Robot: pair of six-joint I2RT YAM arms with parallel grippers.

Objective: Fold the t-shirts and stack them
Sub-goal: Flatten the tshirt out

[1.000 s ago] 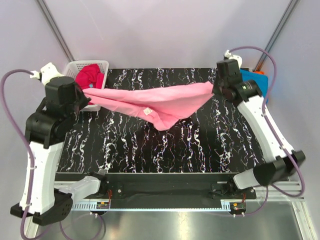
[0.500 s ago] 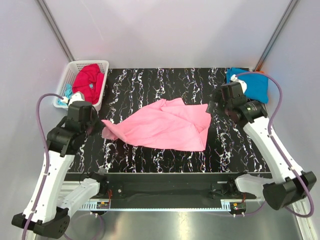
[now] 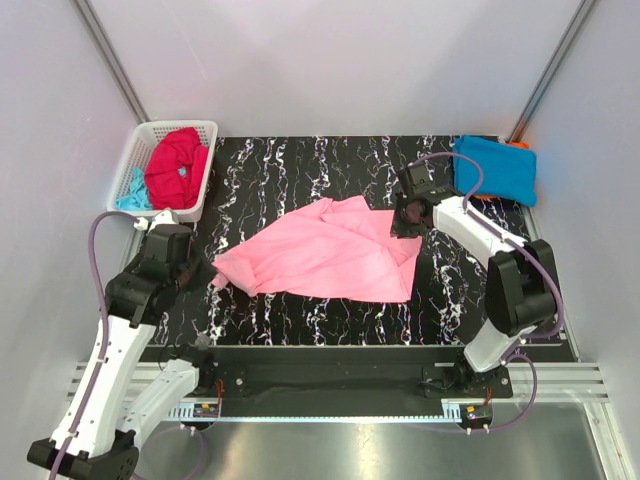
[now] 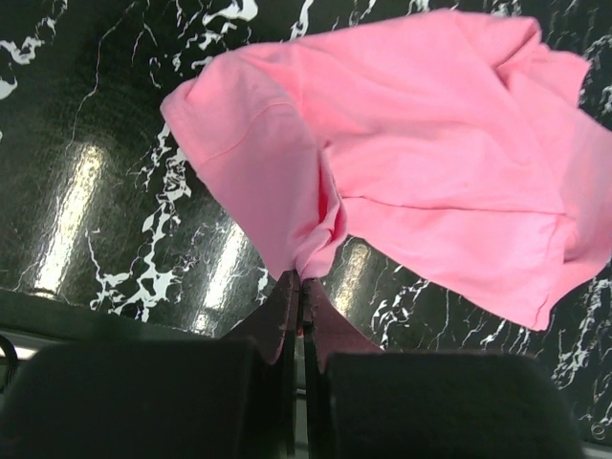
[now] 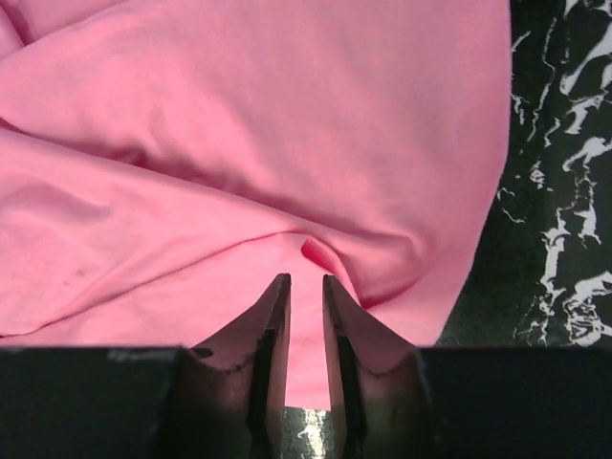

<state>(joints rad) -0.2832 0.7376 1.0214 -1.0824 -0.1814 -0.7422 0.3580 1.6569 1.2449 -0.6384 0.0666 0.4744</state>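
Observation:
The light pink t-shirt (image 3: 325, 250) lies loosely spread and wrinkled on the middle of the black marbled table (image 3: 300, 160). My left gripper (image 3: 207, 272) is shut on the shirt's left corner, well above the table; in the left wrist view the jaws (image 4: 301, 279) pinch a bunch of the pink cloth (image 4: 430, 153). My right gripper (image 3: 398, 225) hovers over the shirt's upper right part. In the right wrist view its jaws (image 5: 306, 282) stand a narrow gap apart with nothing between them, the pink cloth (image 5: 239, 124) just below.
A folded bright blue t-shirt (image 3: 495, 168) lies at the back right corner on an orange one (image 3: 518, 146). The white lattice basket (image 3: 208, 125) at the back left holds a crimson red shirt (image 3: 178, 165) and a pale aqua one (image 3: 128, 190).
Both arms have lowered the stretched pink shirt onto the table. The left gripper drew nearer with its corner. The right gripper let go of the right corner and moved slightly left over the cloth.

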